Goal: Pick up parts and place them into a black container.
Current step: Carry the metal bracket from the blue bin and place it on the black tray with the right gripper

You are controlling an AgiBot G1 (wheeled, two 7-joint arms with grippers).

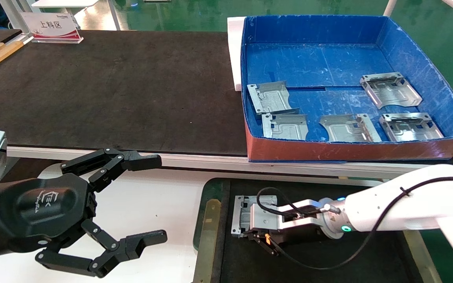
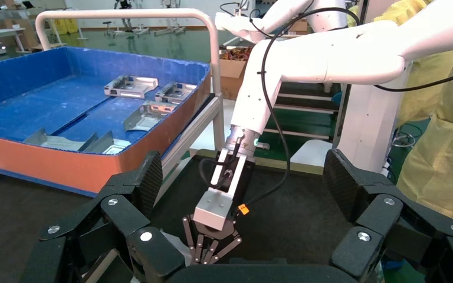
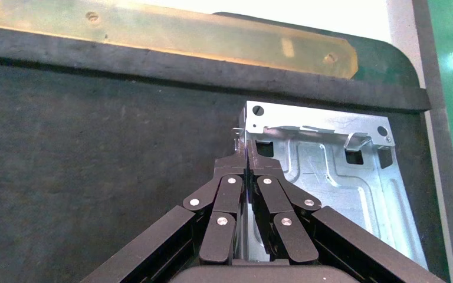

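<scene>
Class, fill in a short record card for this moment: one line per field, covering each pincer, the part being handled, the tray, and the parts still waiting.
Right pincer: shut on the edge of a part, low over the black container
Held part: lying flat on the container floor, near its brass rim
Black container: near the robot, below the table edge
Left pincer: open, holding nothing, off to the left of the container
Blue box: on the table, holds five parts
Parts in box: five, lying apart from the arms
</scene>
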